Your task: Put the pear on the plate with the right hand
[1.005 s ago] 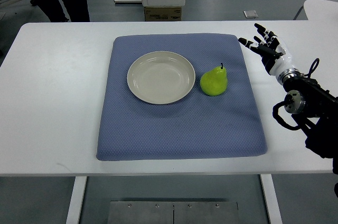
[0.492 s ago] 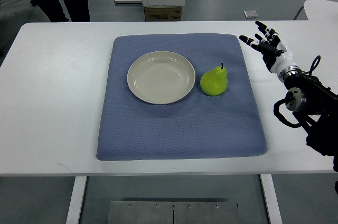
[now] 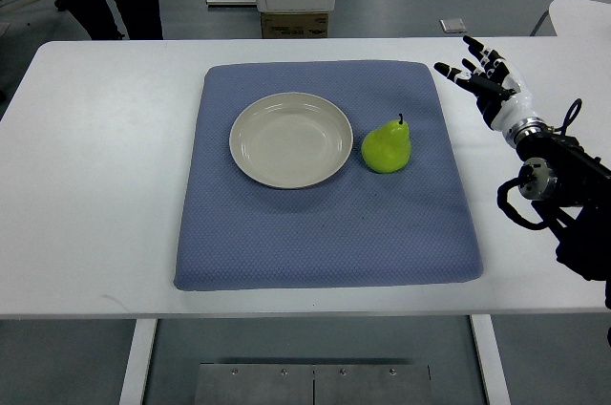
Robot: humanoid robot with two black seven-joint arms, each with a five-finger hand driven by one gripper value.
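You have a white table (image 3: 95, 185) filling the frame, with a blue mat (image 3: 325, 233) at its centre. On the mat sits the empty plate (image 3: 290, 139), the green pear (image 3: 387, 147) just right of it. Your right hand (image 3: 487, 85), upper right, is spread and released, well apart from the pear.

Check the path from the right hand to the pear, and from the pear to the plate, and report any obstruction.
Nothing visible blocks either path. The right hand hovers open over the white table right of the blue mat, with only bare mat between it and the pear. The plate lies empty just left of the pear, with nothing between them.
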